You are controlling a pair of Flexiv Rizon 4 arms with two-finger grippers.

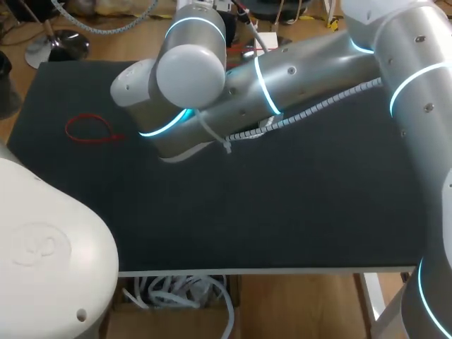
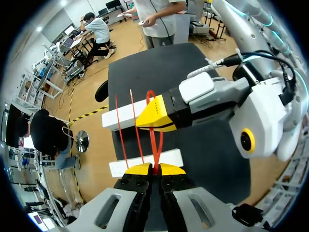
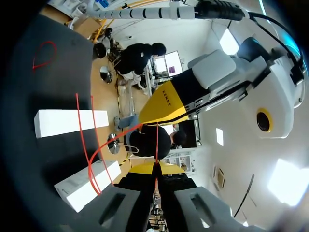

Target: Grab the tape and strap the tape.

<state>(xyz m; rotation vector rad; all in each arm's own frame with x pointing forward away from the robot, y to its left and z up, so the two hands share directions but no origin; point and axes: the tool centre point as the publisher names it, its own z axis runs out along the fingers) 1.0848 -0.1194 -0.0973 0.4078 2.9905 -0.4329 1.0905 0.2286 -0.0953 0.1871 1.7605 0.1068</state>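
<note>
We count two white blocks and two claws: left claw, right claw. We make out four red ties: a loose loop, a pinched tie, two straight ones across the blocks.

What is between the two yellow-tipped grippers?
A thin red tape stretches from the left gripper to the right gripper, both shut on it; the left wrist view shows this.
</note>
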